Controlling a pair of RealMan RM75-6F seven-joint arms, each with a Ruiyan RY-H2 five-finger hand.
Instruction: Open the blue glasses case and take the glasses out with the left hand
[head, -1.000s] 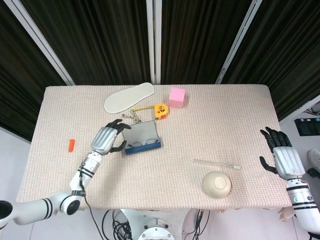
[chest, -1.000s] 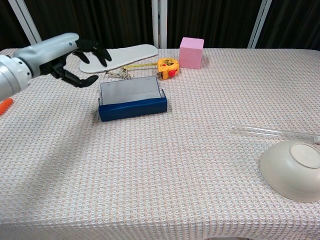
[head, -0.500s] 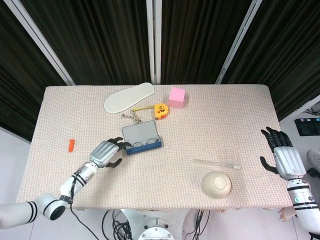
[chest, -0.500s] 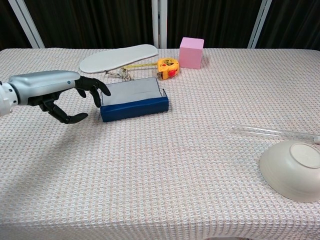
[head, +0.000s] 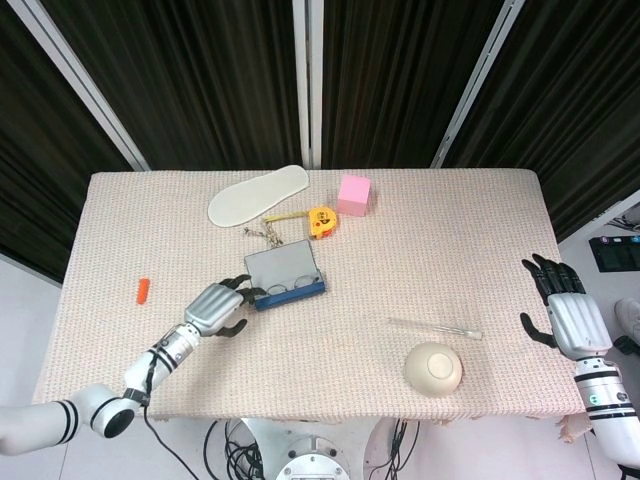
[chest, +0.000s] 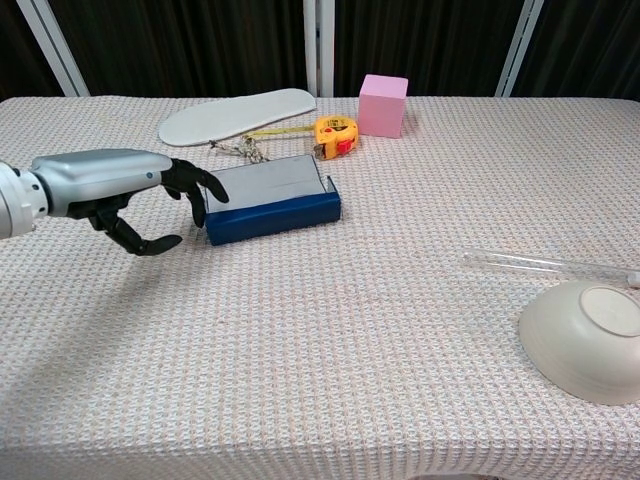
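Case: blue glasses case (head: 285, 281) lies open mid-table, glasses (head: 287, 292) inside.
Left hand (head: 213, 309): fingers spread, empty, at the case's left end.
Right hand (head: 562, 308): fingers apart, off the table edge.
Behind: keys (head: 262, 234), tape measure (head: 321, 221) (close); pink cube (head: 354, 194), insole (head: 257, 195).
Room: bare cloth between case and bowl (head: 433, 368).

Matt waffle-weave tablecloth (chest: 330, 330), glossy blue case (chest: 272, 213)

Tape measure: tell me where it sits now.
The tape measure lies at the table's far middle in the head view, between the insole and the pink cube, just behind the open case.
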